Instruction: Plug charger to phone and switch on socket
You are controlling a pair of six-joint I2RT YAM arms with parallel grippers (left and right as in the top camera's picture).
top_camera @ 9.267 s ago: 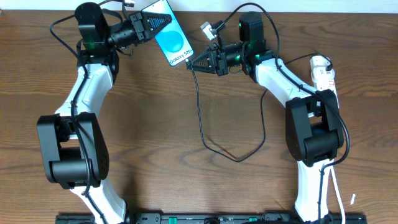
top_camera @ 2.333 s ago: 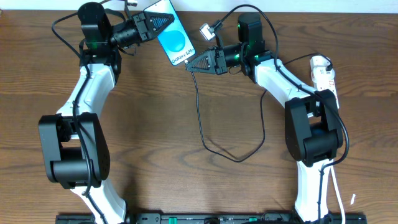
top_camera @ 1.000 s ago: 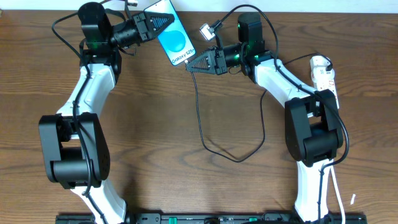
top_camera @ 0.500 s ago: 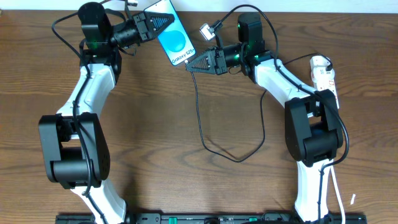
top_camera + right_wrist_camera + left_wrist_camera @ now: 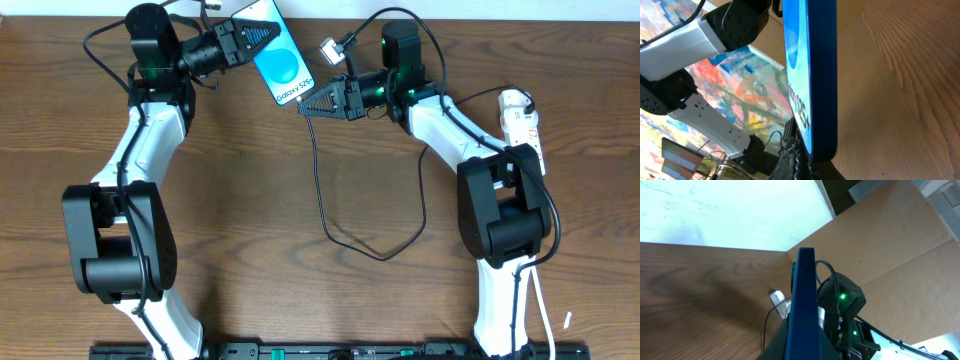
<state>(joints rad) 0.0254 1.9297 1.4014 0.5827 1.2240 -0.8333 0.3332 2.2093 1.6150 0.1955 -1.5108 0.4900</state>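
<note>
The left gripper (image 5: pixel 246 40) is clamped fully closed on one long side of the phone (image 5: pixel 280 64), near the far edge of the table (image 5: pixel 300 290), screen up. The phone's long axis runs diagonally. Its "Galaxy S25" end points toward the right gripper (image 5: pixel 308 104), which is pinched closed on the charger (image 5: pixel 322 190) just beside that end. The socket (image 5: pixel 519 118) lies well apart.

Left gripper (image 5: pixel 266 35) clamps phone (image 5: pixel 282 65) at its edge; right gripper (image 5: pixel 306 108) pinches charger (image 5: pixel 322 190) at phone's lower end; socket (image 5: pixel 520 118) far right.
</note>
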